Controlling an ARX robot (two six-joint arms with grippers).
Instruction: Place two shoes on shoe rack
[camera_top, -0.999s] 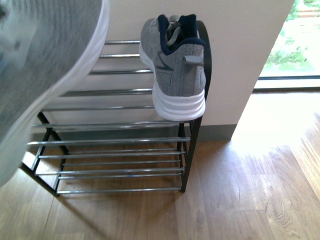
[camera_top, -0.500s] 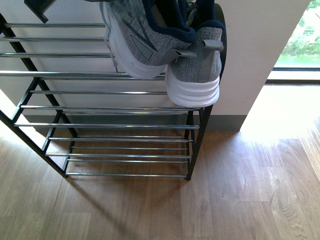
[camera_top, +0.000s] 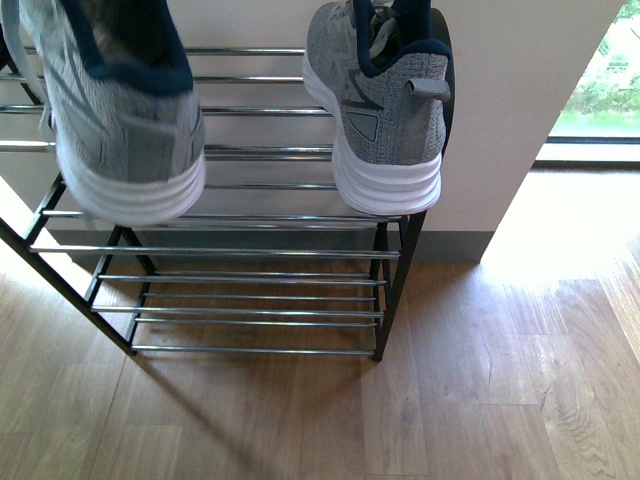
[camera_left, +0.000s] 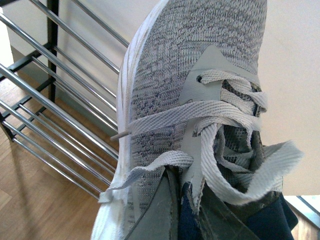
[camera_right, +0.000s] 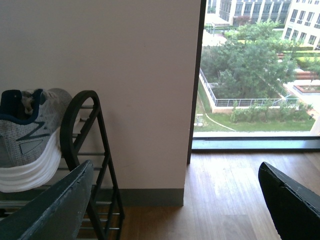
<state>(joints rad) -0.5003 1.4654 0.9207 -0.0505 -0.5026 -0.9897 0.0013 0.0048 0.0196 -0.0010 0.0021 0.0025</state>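
Your left tool (camera_left: 192, 205) is clamped on a grey sneaker (camera_top: 120, 110) over the left end of the shoe rack (camera_top: 250, 253); the other sneaker (camera_top: 385, 110) rests on the upper rods at the right end. Your right tool (camera_right: 175, 172) gapes wide, holding nothing.

Place: a lived-in indoor corner, home-like; whether a flat or another building cannot be told.
Storage: a tiered chrome-rod shoe rack (camera_top: 250, 252) against the wall (camera_right: 125, 60), a sneaker (camera_top: 385, 110) on its top tier.
Floor: warm wood planks (camera_top: 480, 400) with a grey skirting (camera_right: 150, 196).
Outlook: a floor-level window (camera_right: 250, 75) onto trees (camera_right: 240, 60) and pale blocks of buildings (camera_right: 300, 15).
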